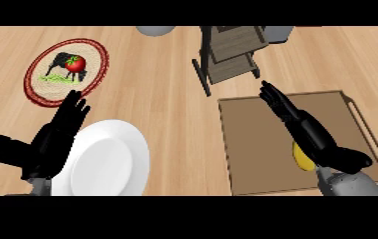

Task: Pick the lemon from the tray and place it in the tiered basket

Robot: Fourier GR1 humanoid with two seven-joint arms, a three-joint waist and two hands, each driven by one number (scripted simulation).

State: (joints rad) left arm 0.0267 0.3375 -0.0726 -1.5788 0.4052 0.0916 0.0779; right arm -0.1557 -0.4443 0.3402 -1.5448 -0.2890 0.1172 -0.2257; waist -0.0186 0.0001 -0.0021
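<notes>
While the right hand (284, 108) stretches over the tray (255, 148) with its fingers straight and held together, holding nothing, the lemon (301, 158) lies on the tray beneath the wrist. Only part of the fruit shows: a yellow, rounded sliver at the near right of the tray, the remainder hidden under the black hand and the grey forearm. Its surface reads as plain bright yellow, slightly darker toward the covered edge; no stem or marking can be made out.

The tray is a flat brown rectangle with a thin raised rim, set on the light wooden bench (170, 93) at the right. The fingertips of the right hand point toward the tiered basket (229, 58), which stands just beyond the tray's far left corner. The basket is a dark frame carrying brownish shelves, seen from above; what its tiers hold cannot be told from this angle.

At the left, the left hand (55, 138) is open, fingers straight and pointing up the view, resting beside a white plate (107, 160) and overlapping its left rim. Beyond it lies a round woven mat (92, 58) with a red border, bearing a dark animal figure and a red tomato (74, 64) at its centre. Two grey rounded objects (155, 30) are cut off by the far edge, one left of the basket and one right.
</notes>
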